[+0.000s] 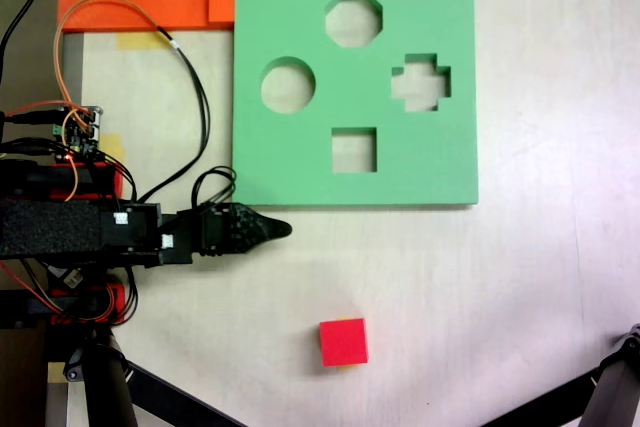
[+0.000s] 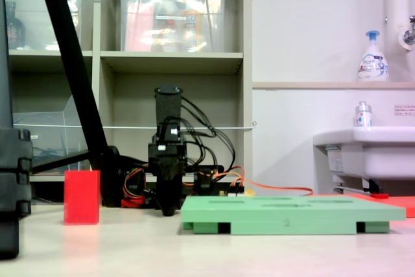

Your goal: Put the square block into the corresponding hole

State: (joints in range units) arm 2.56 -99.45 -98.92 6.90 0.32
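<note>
on table – red cube [image 1: 343, 341] free | gripper [image 1: 278, 229] closed, beside green board [image 1: 280, 27]

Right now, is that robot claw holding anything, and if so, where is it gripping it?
Nothing is held. The gripper looks shut and empty, and the red cube sits apart on the table.

Koch arm extended low over the bench; gripper [image 1: 272, 229] pointing toward the first exterior view's right, jaws closed, holding nothing
</note>
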